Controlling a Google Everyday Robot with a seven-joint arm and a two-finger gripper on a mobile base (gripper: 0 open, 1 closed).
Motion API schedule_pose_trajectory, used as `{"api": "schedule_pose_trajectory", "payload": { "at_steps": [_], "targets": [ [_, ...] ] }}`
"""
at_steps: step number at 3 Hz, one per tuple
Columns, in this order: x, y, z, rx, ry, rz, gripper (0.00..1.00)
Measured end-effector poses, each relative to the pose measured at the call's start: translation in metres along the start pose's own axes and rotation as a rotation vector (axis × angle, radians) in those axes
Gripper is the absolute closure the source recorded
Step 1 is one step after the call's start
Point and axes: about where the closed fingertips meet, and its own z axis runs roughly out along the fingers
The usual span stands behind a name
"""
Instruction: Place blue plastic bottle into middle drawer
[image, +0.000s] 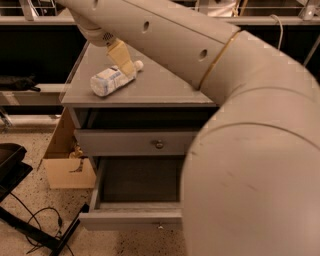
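The robot's pale arm (240, 125) fills the right side and top of the frame. Under it stands a grey cabinet (150, 86). Its upper drawer front (125, 143), with 1 round knob, is closed, while the drawer below it at lower centre stands pulled out, showing a dark floor. A cardboard box (65, 162) sits at left.

The blue plastic bottle (110, 81) lies on its side on the cabinet top, upper left — clear body, pale blue-and-white label, white cap pointing upper right. The gripper (127, 67) is down over its neck end — clamped or loose, I cannot tell.
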Motion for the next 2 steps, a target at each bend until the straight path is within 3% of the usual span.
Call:
{"api": "schedule_pose_trajectory", "payload": {
  "at_steps": [1, 2],
  "targets": [
    [0.011, -0.029, 0.034, 0.01, -0.045, -0.088, 0.0],
    [0.003, -0.041, 0.069, -0.014, -0.124, -0.165, 0.0]
  ]
}}
